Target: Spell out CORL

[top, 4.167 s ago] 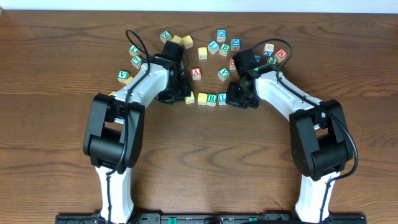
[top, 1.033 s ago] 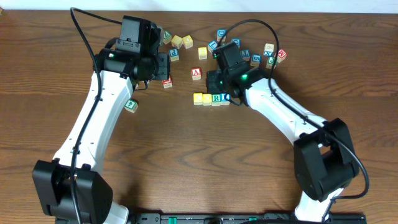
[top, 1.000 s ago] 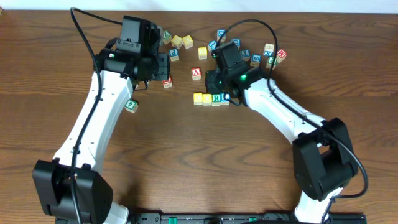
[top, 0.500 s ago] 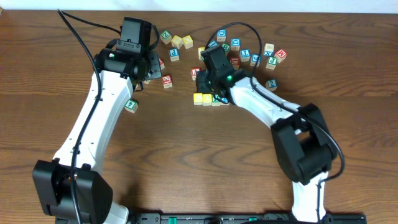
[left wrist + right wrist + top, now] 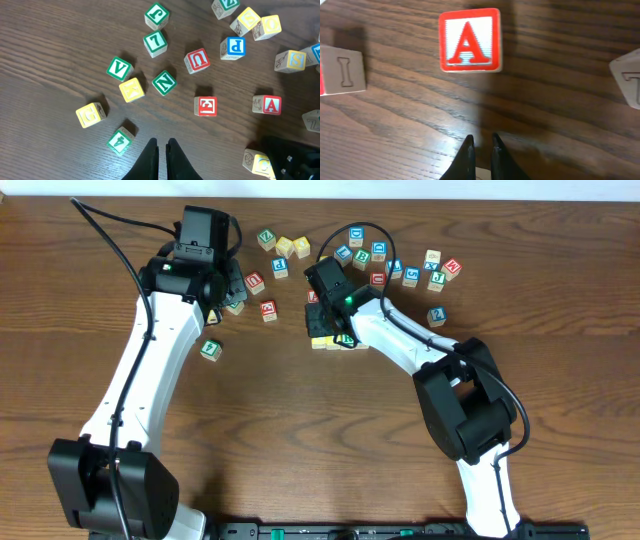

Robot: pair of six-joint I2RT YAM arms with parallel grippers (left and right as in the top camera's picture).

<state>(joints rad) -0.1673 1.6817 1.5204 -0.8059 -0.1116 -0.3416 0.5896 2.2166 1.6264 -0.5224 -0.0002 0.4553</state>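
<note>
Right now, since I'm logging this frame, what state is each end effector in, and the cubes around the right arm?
Left end effector: nearly shut, empty.
Right end effector: nearly shut, empty, just short of the A cube.
Red A cube: flat on the table, letter face up, untouched.
CORL row: on the table, mostly hidden under the right arm.

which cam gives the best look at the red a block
The right wrist view: the red A block sits large and sharp, its letter fully readable. The left wrist view shows it small near the right edge. Overhead, the right arm mostly hides it.
</note>
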